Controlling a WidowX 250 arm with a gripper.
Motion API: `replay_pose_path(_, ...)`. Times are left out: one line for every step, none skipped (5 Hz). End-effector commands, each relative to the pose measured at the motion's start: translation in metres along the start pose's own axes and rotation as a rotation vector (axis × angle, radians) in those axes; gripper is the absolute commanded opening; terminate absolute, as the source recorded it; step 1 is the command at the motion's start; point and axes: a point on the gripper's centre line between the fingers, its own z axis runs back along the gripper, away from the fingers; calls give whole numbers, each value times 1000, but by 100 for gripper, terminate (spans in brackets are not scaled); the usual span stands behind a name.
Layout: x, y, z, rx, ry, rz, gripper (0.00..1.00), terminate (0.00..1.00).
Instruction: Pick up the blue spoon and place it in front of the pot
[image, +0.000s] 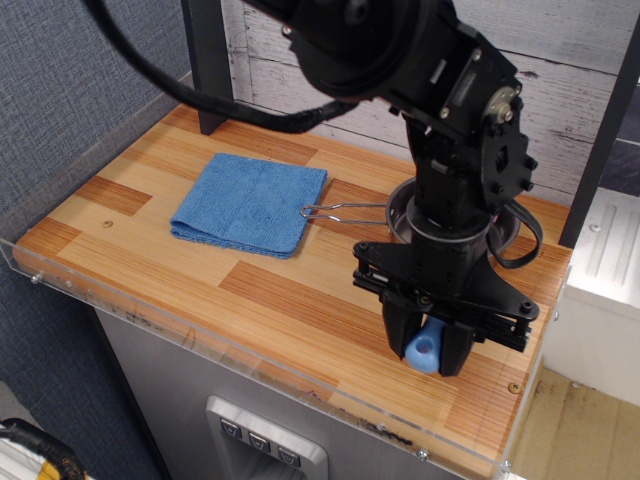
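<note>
Light-blue plastic peeks out right at the bottom of the tool (432, 345): that is the handle end of the spoon (424, 349), hole and all, clamped between the black fingers. The tool is clenched on it, no doubt there. The spoon's grey bowl is hidden up inside the fingers, so only the chunky handle tip shows. Tool and spoon sit low over the near right part of the counter (300, 300), close to its front edge; whether the handle tip actually touches the wood, I cannot tell from this angle.

Behind the tool, the black arm (440, 120) stands tall and covers most of the pot (402, 213). A sliver of its steel rim shows on the left of the arm, and the thin wire handle (340, 209) reaches out leftward, its looped end just beside the cloth's right corner. So the spoon is on the near side of the pot, towards the front edge.

The cloth (250, 203), blue and folded, lies flat on the left half of the counter, well apart from the tool. A clear plastic lip (150, 318) runs along the counter's front.
</note>
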Motion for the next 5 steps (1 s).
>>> replay_pose_path(3, 3, 0, -9, -8, 45, 0, 0)
replay_pose_path(0, 6, -17, -1, 39, 53, 0, 0)
replay_pose_path(-4, 9, -29, -1, 72, 66, 0, 0)
replay_pose_path(-5, 8, -30, -19, 79, 72, 100, 0)
replay_pose_path(-3, 6, -18, -37, 52, 60, 100, 0)
